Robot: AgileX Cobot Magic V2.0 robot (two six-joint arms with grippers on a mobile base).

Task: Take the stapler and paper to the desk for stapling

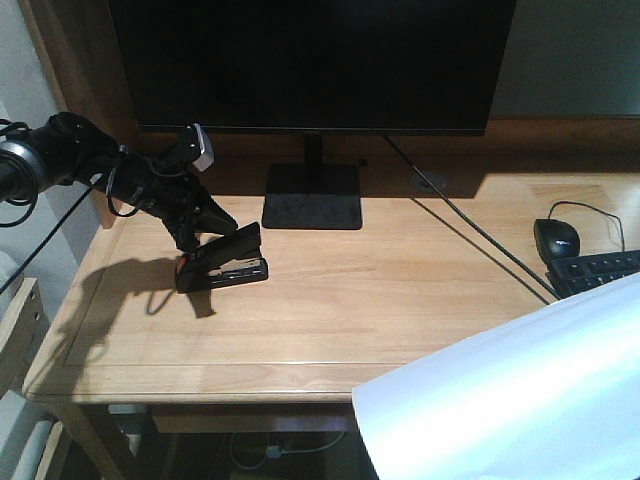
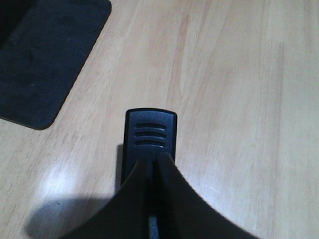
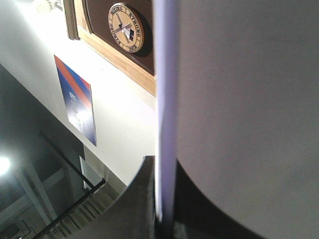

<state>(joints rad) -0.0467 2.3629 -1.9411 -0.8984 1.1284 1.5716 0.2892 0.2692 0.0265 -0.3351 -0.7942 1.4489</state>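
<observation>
My left claw [image 1: 203,243] is clamped on the stapler [image 1: 224,264], at the left part of the desk [image 1: 380,300], just in front and left of the monitor [image 1: 310,60] stand [image 1: 312,196]. From the front, the stapler's top arm tilts up toward the right and the red patch sits at its low left end. Its base looks down on the wood, though I cannot tell for sure that it touches. In my left wrist view, the fingers [image 2: 130,199] meet tight over the stapler [image 2: 149,130], whose ribbed black end points away from me. The bare desk [image 2: 239,99] lies under it and the stand [image 2: 45,55] is off at the upper left.

My right claw [image 3: 160,214] is pinched on the paper [image 3: 249,124]. I see it edge-on between my fingers [image 3: 134,209], and it fills the right side of that view. To the left of it is a wall with a round plaque [image 3: 125,27] and a blue and red poster [image 3: 77,102]. From the front, the paper [image 1: 520,400] hangs over the desk's near right corner. A mouse [image 1: 557,238] and keyboard [image 1: 600,272] lie just beyond it.
</observation>
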